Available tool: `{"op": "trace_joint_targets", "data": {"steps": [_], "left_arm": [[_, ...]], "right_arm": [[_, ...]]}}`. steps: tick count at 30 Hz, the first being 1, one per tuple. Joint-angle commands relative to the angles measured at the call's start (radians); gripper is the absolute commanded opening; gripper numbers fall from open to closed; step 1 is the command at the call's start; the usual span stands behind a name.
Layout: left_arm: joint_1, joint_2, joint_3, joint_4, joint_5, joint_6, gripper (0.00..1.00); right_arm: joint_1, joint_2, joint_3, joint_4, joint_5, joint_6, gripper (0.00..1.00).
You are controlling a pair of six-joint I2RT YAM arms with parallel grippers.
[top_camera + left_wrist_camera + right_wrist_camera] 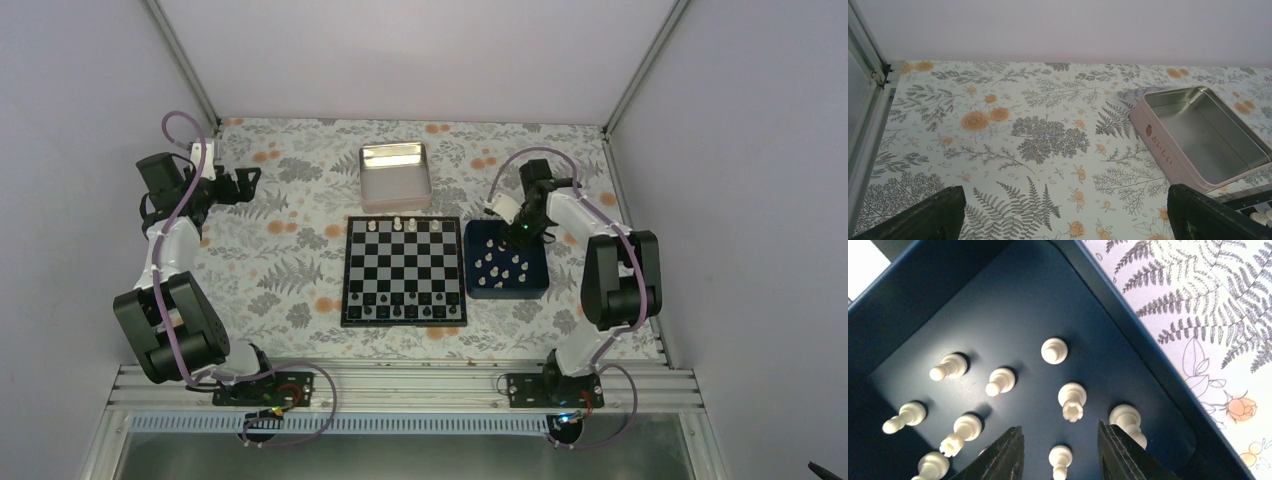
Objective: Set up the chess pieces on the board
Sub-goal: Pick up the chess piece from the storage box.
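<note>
The chequered board [404,270] lies mid-table with four cream pieces [398,225] on its far row and dark pieces along its near rows. Several cream chess pieces [503,266] stand in the dark blue tray [473,282] right of the board. My right gripper [1060,434] hangs open low inside that tray; a cream pawn [1060,458] stands between its fingers, apart from both, and a crowned piece [1072,400] stands just beyond them. It also shows in the top view [522,232]. My left gripper [243,183] is open and empty over the far left of the table.
A shiny metal tin [394,176] stands behind the board; its pink side shows in the left wrist view [1168,152]. The cage's metal frame [868,120] runs along the table's left edge. The floral cloth [290,260] covers the table.
</note>
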State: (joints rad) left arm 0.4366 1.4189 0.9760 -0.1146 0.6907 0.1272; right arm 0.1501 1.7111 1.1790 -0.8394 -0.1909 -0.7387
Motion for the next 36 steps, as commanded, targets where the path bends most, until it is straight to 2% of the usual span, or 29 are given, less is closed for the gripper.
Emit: {"op": "trace_joint_targets", "data": {"steps": [1, 16, 25, 31, 36], "left_arm": [[0.008, -0.003, -0.009, 0.004, 0.022, 0.016, 1.0], [0.009, 0.002, -0.01, 0.006, 0.024, 0.015, 1.0], [0.01, 0.008, -0.008, 0.003, 0.035, 0.02, 1.0], [0.01, 0.006, -0.008, 0.003, 0.035, 0.02, 1.0], [0.01, 0.008, -0.006, 0.004, 0.035, 0.017, 1.0]], "right_arm": [[0.008, 0.028, -0.005, 0.057, 0.006, 0.001, 0.4], [0.011, 0.098, -0.009, 0.082, 0.008, -0.004, 0.37], [0.011, 0.11, -0.015, 0.094, 0.027, -0.002, 0.26], [0.011, 0.085, 0.017, 0.064, 0.005, -0.004, 0.11], [0.029, 0.042, 0.084, -0.009, 0.01, 0.0, 0.08]]}}
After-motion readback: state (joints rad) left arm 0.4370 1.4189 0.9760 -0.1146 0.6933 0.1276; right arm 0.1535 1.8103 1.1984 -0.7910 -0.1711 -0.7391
